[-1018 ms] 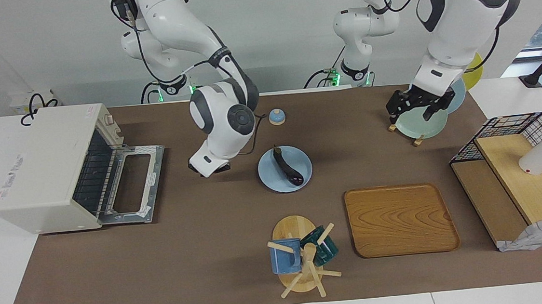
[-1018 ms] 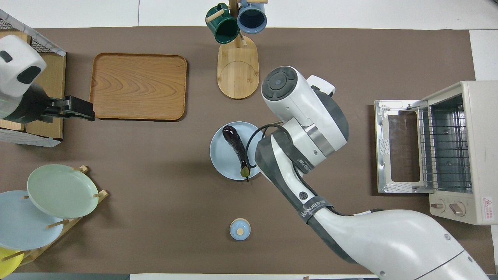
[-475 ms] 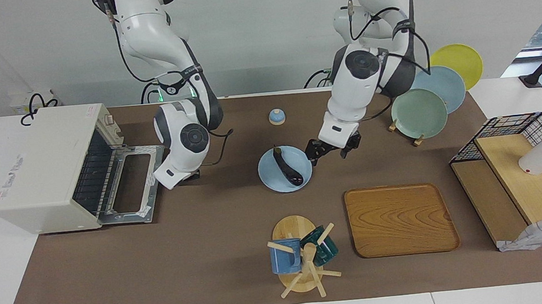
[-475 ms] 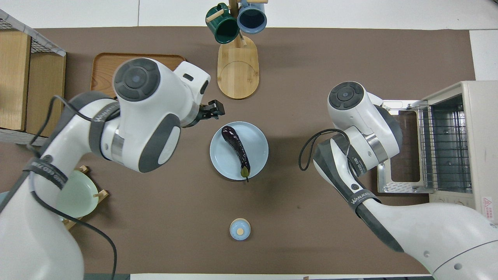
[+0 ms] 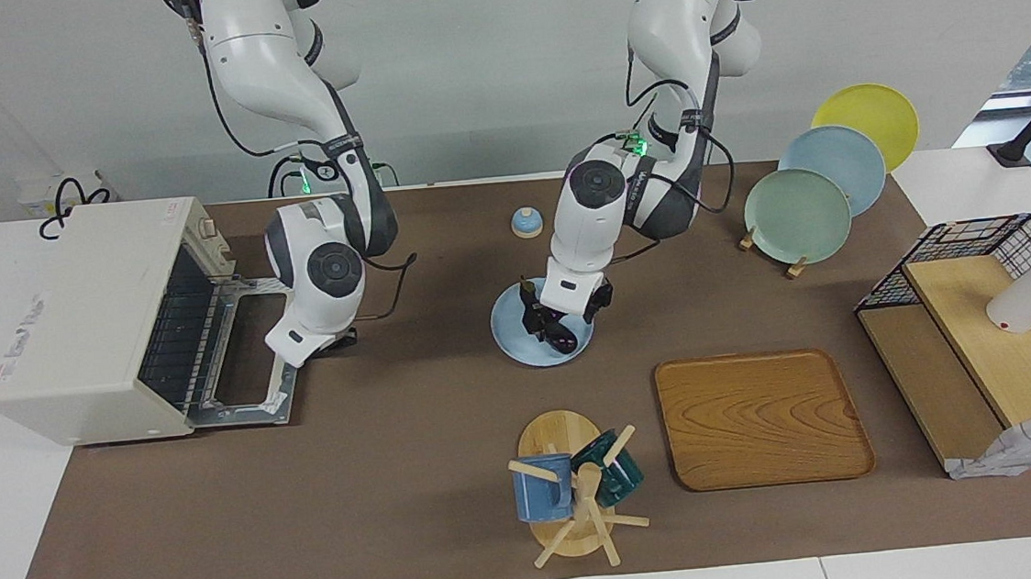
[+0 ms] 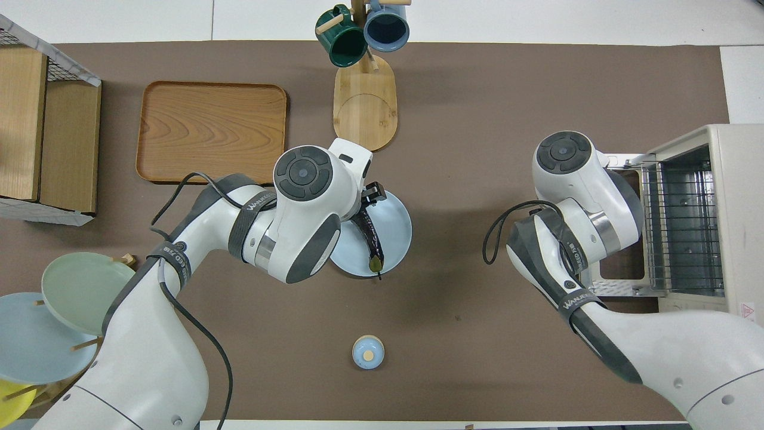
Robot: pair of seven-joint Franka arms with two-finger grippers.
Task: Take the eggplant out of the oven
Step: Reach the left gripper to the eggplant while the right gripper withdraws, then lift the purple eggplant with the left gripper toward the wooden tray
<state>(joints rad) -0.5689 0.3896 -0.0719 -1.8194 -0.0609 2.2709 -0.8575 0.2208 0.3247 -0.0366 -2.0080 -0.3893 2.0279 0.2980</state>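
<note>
The dark purple eggplant [image 6: 371,237] lies on a light blue plate [image 5: 512,343] in the middle of the table, outside the oven; in the facing view only its rounded end [image 5: 562,339] shows. My left gripper [image 5: 564,315] is down over the plate, open, with a finger at each side of the eggplant. The cream-white oven [image 5: 85,314] stands at the right arm's end of the table with its door [image 5: 249,356] dropped open, and its racks look bare. My right gripper [image 5: 336,342] hangs over the edge of the oven door.
A wooden tray [image 5: 760,417] and a mug rack [image 5: 573,497] with two mugs lie farther from the robots than the plate. A plate rack [image 5: 804,211], a black wire basket [image 5: 981,244] and wooden shelf stand toward the left arm's end. A small blue bell [image 5: 526,222] sits near the robots.
My left arm swung from near the wooden shelf to the blue plate and came down over the eggplant. My right arm drew back from the plate to the oven door.
</note>
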